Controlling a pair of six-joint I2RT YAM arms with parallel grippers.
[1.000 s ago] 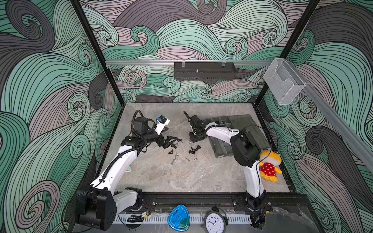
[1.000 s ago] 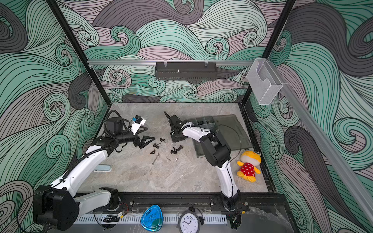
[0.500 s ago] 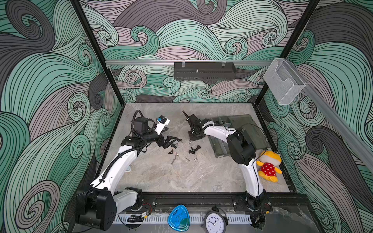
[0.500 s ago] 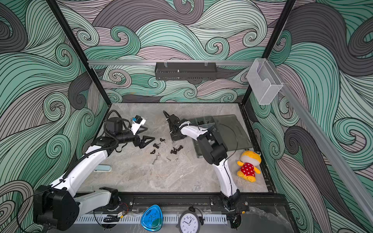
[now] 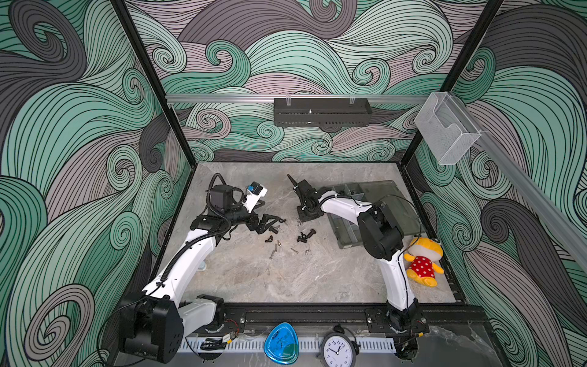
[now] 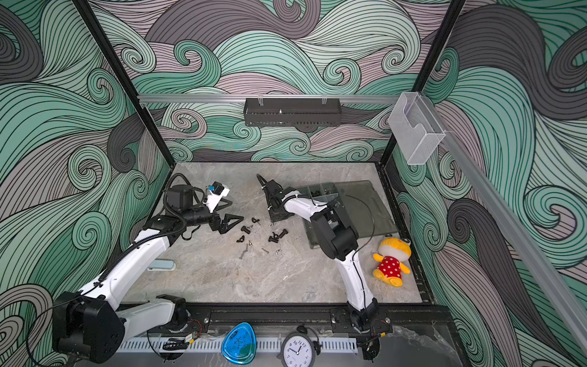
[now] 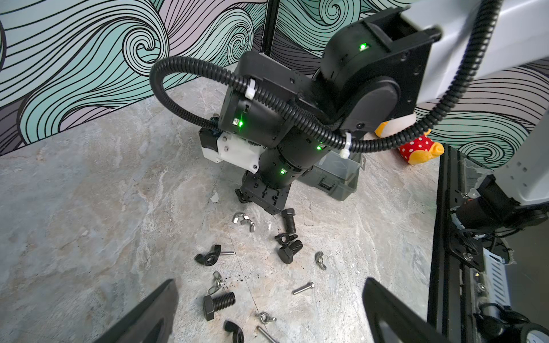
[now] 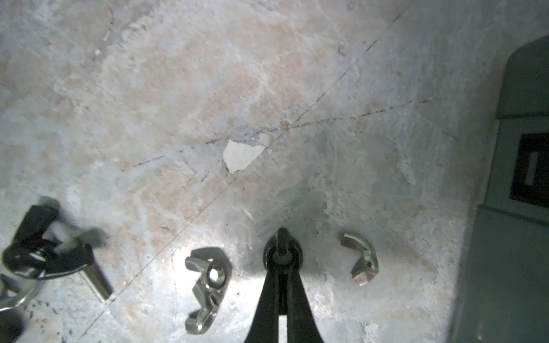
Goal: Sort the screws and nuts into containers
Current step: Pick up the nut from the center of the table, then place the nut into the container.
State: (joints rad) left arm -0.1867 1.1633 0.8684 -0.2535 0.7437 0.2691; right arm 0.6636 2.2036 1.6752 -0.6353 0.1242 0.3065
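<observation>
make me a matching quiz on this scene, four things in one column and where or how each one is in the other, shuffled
Things:
1. left end effector
2. right end effector
3. plush toy
4. clock

Place or state:
a. at the front edge, next to the blue object
b. shut on a black nut
c. open
d. on the table beside the organiser box

Pairs: 1-c, 2-b, 3-d, 4-a
</observation>
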